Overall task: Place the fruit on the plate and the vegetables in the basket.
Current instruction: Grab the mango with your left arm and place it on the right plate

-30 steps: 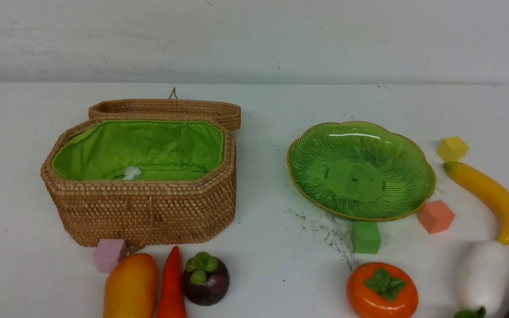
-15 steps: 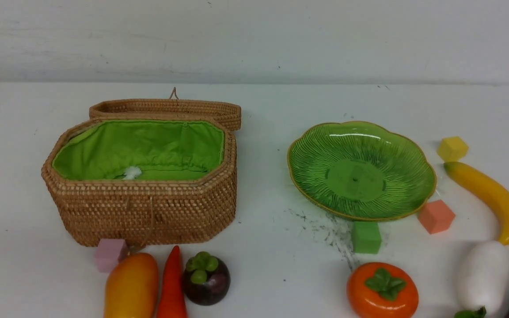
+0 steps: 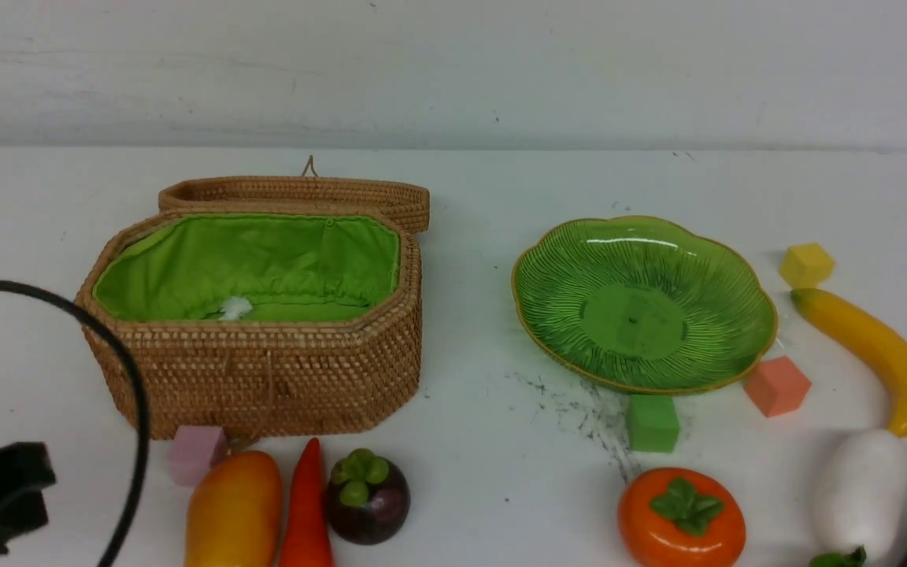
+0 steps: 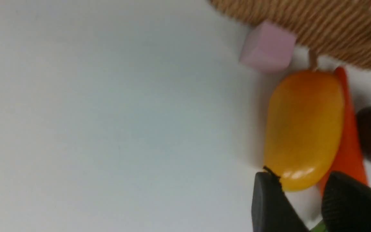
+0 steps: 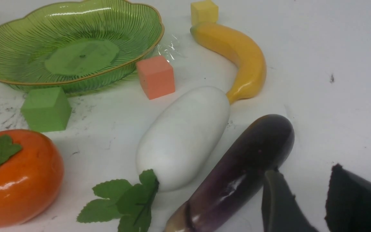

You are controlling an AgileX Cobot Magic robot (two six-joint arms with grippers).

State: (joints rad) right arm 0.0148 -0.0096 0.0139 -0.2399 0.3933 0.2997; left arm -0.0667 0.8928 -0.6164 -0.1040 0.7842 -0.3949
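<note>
Basket (image 3: 264, 378) of brown wicker is sitting at the far left of the white table (image 3: 469, 236), with its lid (image 3: 296, 193) lying open behind it and the green lining showing. Well apart to its right, the green plate (image 3: 528, 311) is resting with its ribbed floor showing bare. Right of the plate the banana (image 3: 871, 354) is lying on the table, its near tip close to the white radish (image 3: 863, 488). A purple eggplant (image 5: 237, 170) is lying just beside the radish at the near right edge. Near the basket's front wall, the mango (image 3: 233, 512), the carrot (image 3: 305, 512) and the mangosteen (image 3: 367, 500) are lying side by side, while the persimmon (image 3: 682, 520) is sitting near the middle right. Four small cubes are standing about: pink (image 3: 195, 454) by the basket, green (image 3: 652, 423) and salmon (image 3: 776, 386) against the plate's near edge, and yellow (image 3: 805, 264) beyond the banana. The left gripper (image 4: 301, 193) is hovering by the mango's near end with its jaws parted and holding nothing. The right gripper (image 5: 303, 180) is hovering beside the eggplant, likewise parted and empty.
</note>
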